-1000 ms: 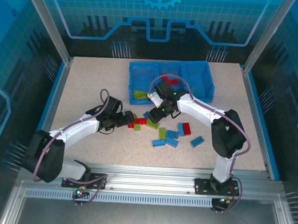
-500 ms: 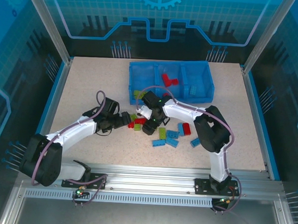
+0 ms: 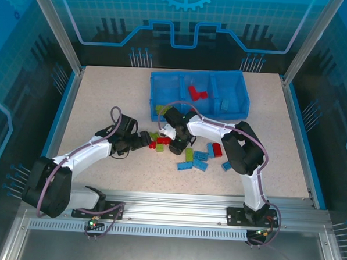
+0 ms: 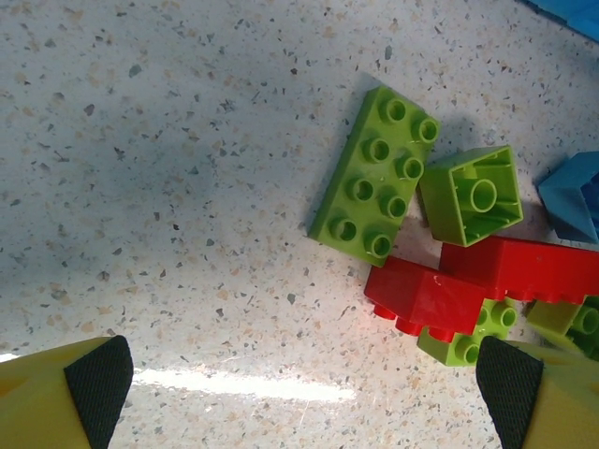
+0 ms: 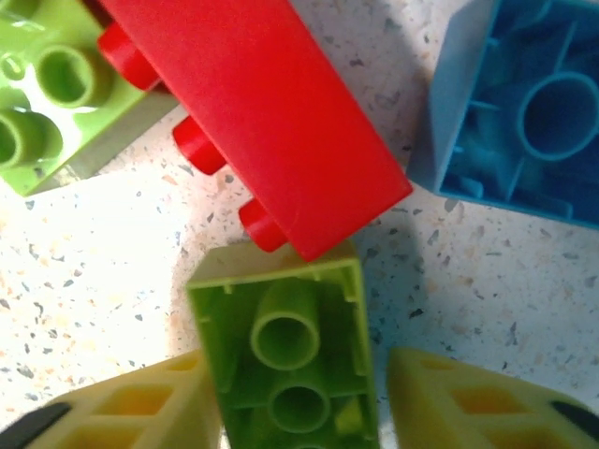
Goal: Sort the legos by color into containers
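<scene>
Surface: a speckled beige table (image 3: 105,103), edged in blue along its sides.
Far middle: a shallow blue tray (image 3: 152,97) of three side-by-side compartments is set on the table.
Centre: loose bricks (image 3: 189,155) in red, lime green and light blue are scattered on the table near the tray's front wall.
Left of the scatter: a long green brick (image 4: 376,176) is laid studs up. A square green brick (image 4: 473,194) is tipped with its hollow showing, touching the long one's corner. Two red bricks (image 4: 426,297) are pressed against each other just beside them.
Right of the scatter: a lone red brick (image 3: 217,149) and several light blue bricks (image 3: 201,156) are spread close together, one blue outlier (image 3: 228,165) set slightly apart.
</scene>
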Motion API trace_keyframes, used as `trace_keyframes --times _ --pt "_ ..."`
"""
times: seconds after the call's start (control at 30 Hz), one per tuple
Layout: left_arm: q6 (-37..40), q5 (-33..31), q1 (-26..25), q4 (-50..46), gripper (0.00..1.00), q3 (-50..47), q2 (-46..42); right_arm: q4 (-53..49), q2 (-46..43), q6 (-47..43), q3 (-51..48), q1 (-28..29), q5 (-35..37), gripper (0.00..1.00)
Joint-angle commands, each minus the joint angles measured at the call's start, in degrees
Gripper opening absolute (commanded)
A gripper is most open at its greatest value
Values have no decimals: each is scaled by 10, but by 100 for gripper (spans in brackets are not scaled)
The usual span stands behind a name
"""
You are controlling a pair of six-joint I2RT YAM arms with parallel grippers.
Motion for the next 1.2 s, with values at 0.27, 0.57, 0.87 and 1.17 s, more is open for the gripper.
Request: trace_keyframes --times 0.27,0.57,0.87,1.17 --pt "6 -4 7 -9 99 -7 -14 13 -102 29 36 -21 -154 33" --pt "5 8 6 -3 99 -6 -15 3 -6 218 230 -101 -212 30" --pt "7 10 2 -4 99 -5 -19 -129 161 373 482 -115 -116 31" --pt "34 11 -44 10 99 3 -24 -122 190 428 504 -119 -104 60"
